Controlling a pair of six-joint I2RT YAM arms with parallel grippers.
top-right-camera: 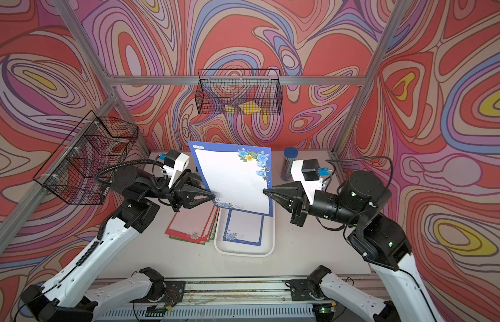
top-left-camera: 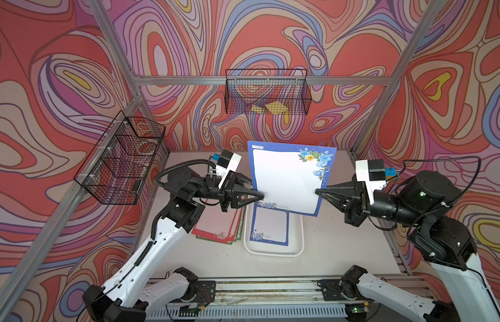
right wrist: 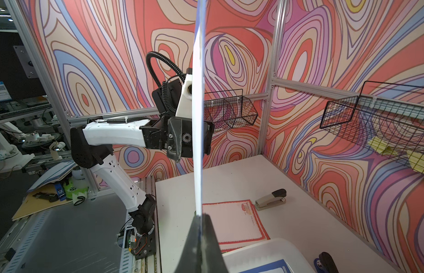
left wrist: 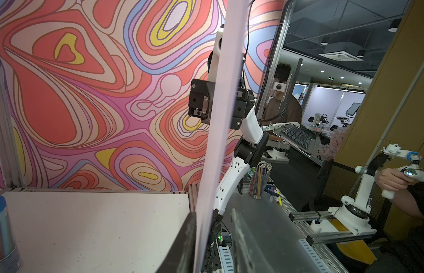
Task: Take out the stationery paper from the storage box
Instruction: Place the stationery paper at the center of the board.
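A blue-bordered sheet of stationery paper [top-left-camera: 288, 178] [top-right-camera: 235, 178] hangs upright in the air above the white storage box [top-left-camera: 274, 253] [top-right-camera: 243, 253]. My right gripper [top-left-camera: 317, 191] [right wrist: 201, 217] is shut on its right edge. My left gripper [top-left-camera: 261, 196] [left wrist: 213, 219] straddles the left edge; one finger [left wrist: 182, 241] lies against the sheet [left wrist: 218, 118], the other finger [left wrist: 244, 241] stands apart. Another blue-bordered sheet [top-left-camera: 269, 228] [right wrist: 272, 267] lies in the box. A pile of red- and green-bordered sheets [top-left-camera: 218, 225] [right wrist: 232, 222] lies on the table left of the box.
A wire basket [top-left-camera: 267, 92] holding yellow notes [top-left-camera: 274, 107] hangs on the back wall, and a second basket [top-left-camera: 123, 161] hangs on the left wall. A blue-capped cylinder [top-right-camera: 289, 163] stands at the back right. A stapler [right wrist: 271, 199] lies behind the pile.
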